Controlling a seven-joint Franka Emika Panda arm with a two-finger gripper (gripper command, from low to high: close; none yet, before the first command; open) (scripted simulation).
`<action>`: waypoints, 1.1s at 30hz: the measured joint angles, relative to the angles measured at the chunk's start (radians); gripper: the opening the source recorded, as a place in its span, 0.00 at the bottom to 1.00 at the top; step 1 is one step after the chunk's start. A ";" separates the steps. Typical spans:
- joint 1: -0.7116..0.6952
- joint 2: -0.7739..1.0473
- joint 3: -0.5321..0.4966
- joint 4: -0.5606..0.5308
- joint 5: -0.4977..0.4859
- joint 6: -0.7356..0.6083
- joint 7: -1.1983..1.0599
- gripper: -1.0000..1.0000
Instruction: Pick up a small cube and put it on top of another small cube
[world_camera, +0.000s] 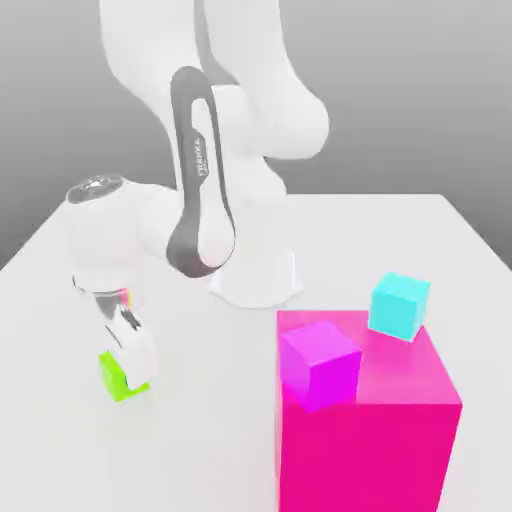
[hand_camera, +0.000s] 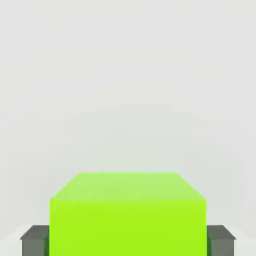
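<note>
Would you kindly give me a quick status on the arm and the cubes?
Gripper down at table, jaws shut on lime-green cube. Cube on table. Magenta cube and cyan cube sit atop big magenta block. Nothing blocking.

A white table bears the robot base, lime-green cube and big magenta block.

The smooth white rounded-link robot arm has bulbous glossy housings. A dark grey oval band carries small white vertical lettering. A grey-capped joint disc tops the wrist. The dark grey fingers are blocky.
</note>
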 joint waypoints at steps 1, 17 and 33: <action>0.000 0.000 0.000 0.000 -0.001 0.000 0.001 0.00; 0.167 -0.295 0.001 0.155 -0.177 -0.449 -0.066 0.00; 0.510 -0.338 0.168 0.686 -0.148 -1.024 -0.613 0.00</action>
